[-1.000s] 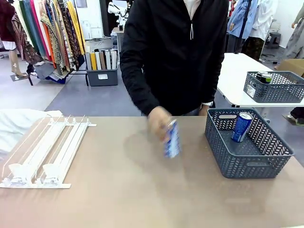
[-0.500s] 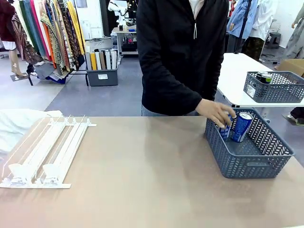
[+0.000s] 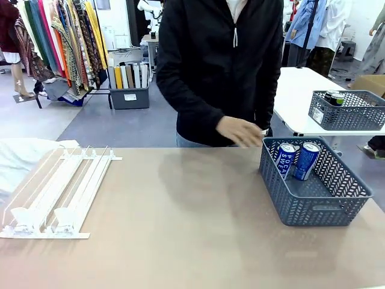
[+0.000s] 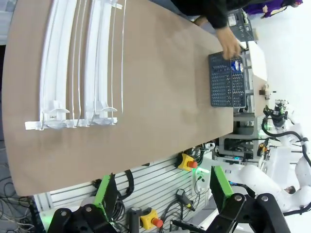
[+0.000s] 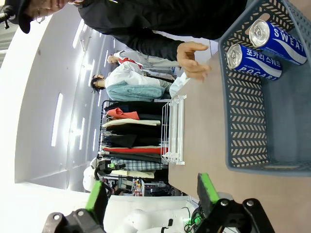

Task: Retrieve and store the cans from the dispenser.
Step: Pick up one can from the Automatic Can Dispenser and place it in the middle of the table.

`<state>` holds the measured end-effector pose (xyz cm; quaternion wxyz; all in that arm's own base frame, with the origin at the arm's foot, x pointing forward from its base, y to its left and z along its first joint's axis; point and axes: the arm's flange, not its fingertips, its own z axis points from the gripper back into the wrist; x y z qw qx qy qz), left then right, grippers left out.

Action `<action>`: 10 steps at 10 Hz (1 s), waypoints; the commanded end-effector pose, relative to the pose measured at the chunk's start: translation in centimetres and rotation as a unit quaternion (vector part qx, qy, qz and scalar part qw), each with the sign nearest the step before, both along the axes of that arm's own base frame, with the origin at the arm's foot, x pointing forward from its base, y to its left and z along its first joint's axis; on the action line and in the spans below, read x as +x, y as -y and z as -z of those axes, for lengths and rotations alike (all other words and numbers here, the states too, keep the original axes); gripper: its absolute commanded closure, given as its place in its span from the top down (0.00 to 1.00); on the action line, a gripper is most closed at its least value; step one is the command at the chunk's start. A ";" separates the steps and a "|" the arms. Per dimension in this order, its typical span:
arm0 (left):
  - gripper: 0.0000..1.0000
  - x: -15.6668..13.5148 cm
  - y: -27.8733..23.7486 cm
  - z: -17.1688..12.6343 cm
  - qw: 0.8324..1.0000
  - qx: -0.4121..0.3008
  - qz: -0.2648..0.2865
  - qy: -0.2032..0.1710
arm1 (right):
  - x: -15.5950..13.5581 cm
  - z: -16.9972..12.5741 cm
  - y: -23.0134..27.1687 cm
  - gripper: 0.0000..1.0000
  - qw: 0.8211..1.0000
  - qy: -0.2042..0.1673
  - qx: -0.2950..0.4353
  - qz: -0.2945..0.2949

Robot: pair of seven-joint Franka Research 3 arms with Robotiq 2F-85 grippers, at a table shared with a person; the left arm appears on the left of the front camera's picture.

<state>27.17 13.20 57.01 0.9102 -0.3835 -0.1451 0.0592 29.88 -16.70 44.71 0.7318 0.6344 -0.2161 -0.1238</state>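
Beige tabletop (image 3: 180, 229) centre frame; a second Pocari Sweat can (image 3: 284, 161) now stands in the grey basket (image 3: 313, 208) at right (hand (image 3: 239, 130) withdrawn); dispenser (image 3: 57, 189) lower left looks bare; both grippers (image 4: 160, 189) (image 5: 151, 191) gape wide.

Two blue silver-topped "Pocari Sweat" drink cans (image 3: 285, 161) (image 3: 307, 161) stand side by side in a grey mesh basket (image 3: 313, 208); sloping white two-lane rail dispenser (image 3: 57, 192) lies well apart, lanes unoccupied.

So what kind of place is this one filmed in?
Probably a mock shop or lab hall: a clothes rack stands behind the person, a second table holds another basket, and the near table carries a can dispenser.
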 end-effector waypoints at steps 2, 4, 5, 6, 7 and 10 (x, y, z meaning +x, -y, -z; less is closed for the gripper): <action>1.00 -0.1 -0.1 0.1 1.000 -0.011 0.008 0.009 | 0.0 -0.4 0.0 1.00 1.000 0.007 0.002 -0.001; 1.00 -0.1 -0.1 0.1 1.000 -0.011 0.008 0.009 | 0.0 -0.4 0.0 1.00 1.000 0.007 0.002 -0.001; 1.00 -0.1 -0.1 0.1 1.000 -0.011 0.008 0.009 | 0.0 -0.4 0.0 1.00 1.000 0.007 0.002 -0.001; 1.00 -0.1 -0.1 0.1 1.000 -0.011 0.008 0.009 | 0.0 -0.4 0.0 1.00 1.000 0.007 0.002 -0.001; 1.00 -0.1 -0.1 0.1 1.000 -0.011 0.008 0.009 | 0.0 -0.4 0.0 1.00 1.000 0.007 0.002 -0.001; 1.00 -0.1 -0.1 0.1 1.000 -0.011 0.008 0.009 | 0.0 -0.4 0.0 1.00 1.000 0.007 0.002 -0.001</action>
